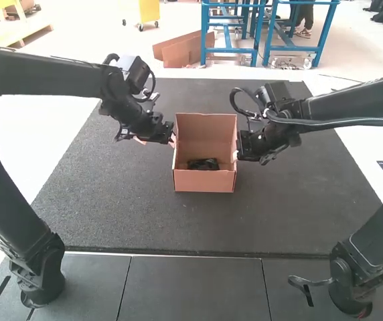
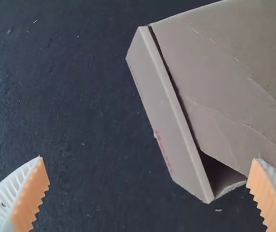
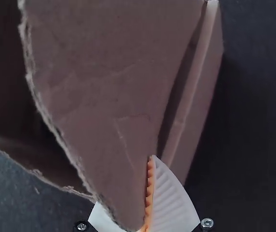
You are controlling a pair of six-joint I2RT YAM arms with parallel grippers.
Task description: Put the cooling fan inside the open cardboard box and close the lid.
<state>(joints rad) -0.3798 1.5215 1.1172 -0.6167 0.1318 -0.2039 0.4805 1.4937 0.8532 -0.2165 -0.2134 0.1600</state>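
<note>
The left fingers (image 2: 27, 195) are hanging wide open beside the cardboard box (image 1: 205, 180), the right fingers (image 3: 164, 193) are pinching its right flap (image 3: 104, 96), and the cooling fan (image 1: 203, 163) is lying inside.

down in the cardboard box (image 1: 203, 180) the cooling fan (image 1: 203, 163) is just a dark lump, too small to make out.

— What is on the table (image 1: 17, 134)?
— A big dark mat (image 1: 111, 200). It covers the middle. The table is white at its left and right edges.
— And on the mat?
— A brown box (image 1: 205, 180), open on top, standing near the mat's middle.
</note>
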